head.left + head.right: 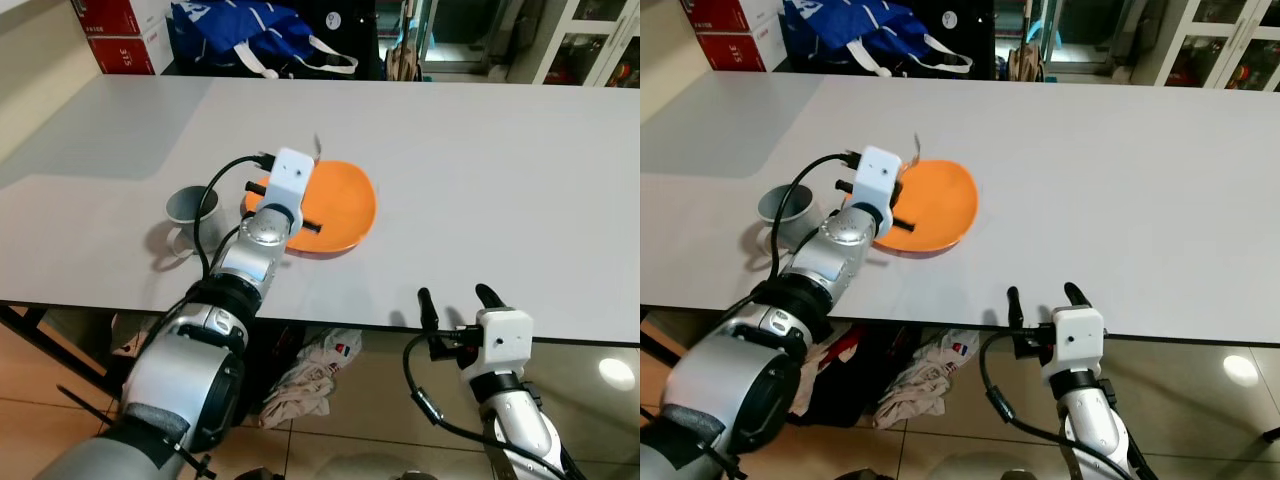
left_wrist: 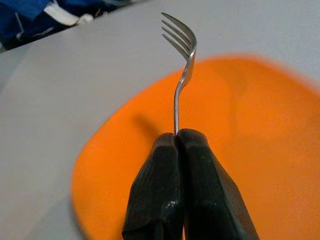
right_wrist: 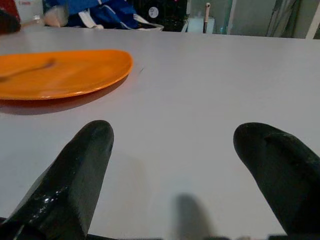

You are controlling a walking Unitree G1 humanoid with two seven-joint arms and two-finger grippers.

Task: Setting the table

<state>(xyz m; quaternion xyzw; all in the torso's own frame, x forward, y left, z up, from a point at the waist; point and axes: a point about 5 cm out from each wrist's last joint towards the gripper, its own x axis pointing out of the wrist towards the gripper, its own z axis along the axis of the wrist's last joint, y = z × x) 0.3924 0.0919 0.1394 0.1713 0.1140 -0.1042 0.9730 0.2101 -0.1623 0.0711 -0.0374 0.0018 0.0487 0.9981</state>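
The table (image 1: 520, 170) stretches wide and grey in front of me, bare across its whole right half and far side, so I have plenty of room to move there; its near edge runs just ahead of my right claw (image 1: 455, 297), which hangs spread open with nothing in it, low by that edge. The orange plate (image 1: 345, 205) sits left of the middle, well in from every edge, and a grey mug (image 1: 190, 207) stands just beside it on the left, handle toward me. My left claw (image 2: 181, 145) hovers over the plate's left part, clenched tight on the handle of a fork (image 2: 182, 55), whose prongs point up and away from me. I judge I'm at the step of laying the fork down at its place. The gap between plate and mug looks narrow, so the next move calls for either threading the fork down into that gap without knocking the mug, or carrying it across to the open side right of the plate, then lowering it flat before letting go.
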